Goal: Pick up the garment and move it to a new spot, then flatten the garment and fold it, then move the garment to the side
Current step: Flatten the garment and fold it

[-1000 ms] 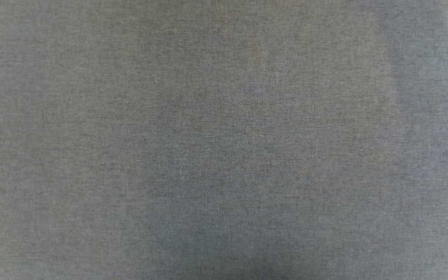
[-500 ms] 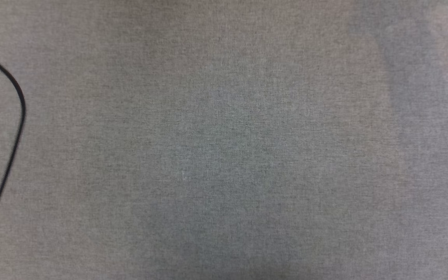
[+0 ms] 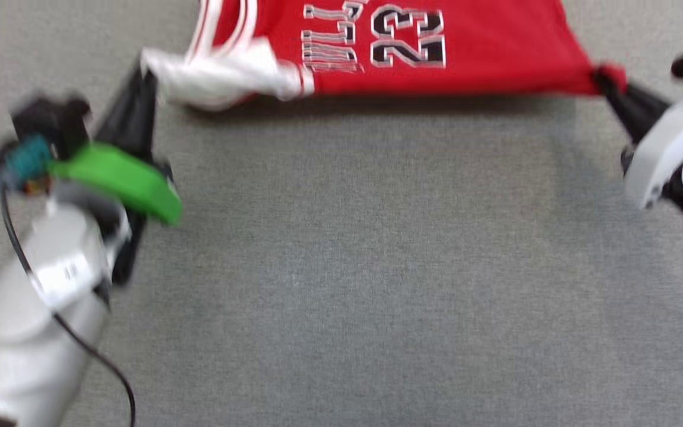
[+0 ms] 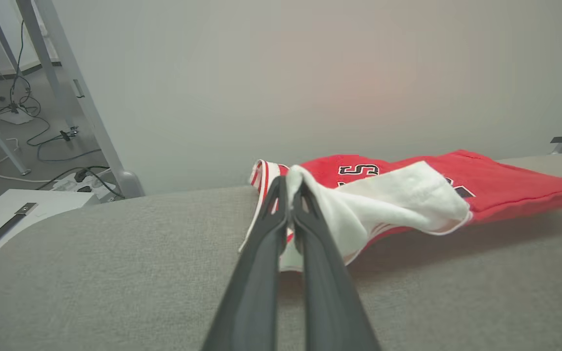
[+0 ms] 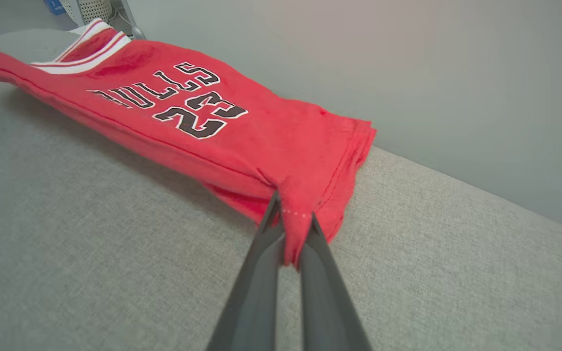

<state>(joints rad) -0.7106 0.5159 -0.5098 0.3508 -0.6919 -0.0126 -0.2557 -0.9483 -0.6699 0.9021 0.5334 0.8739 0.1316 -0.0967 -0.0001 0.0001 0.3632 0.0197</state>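
Nearest the robot lies the grey fabric surface (image 3: 341, 267). Farther out, the left gripper (image 4: 288, 187) has its jaws pressed together on a white sleeve edge of the garment (image 3: 484, 47). The right gripper (image 5: 293, 219) pinches a red hem corner. The garment stretches between them, its near edge raised and its far part resting on the surface.

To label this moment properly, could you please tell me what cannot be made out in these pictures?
- Head view: the red jersey T-shirt runs off the top edge, so its far part is unseen.
- Head view: the left gripper and right gripper are blurred, so fingertip detail is lost there.
- Left wrist view: the white sleeve hides most of the lettering.
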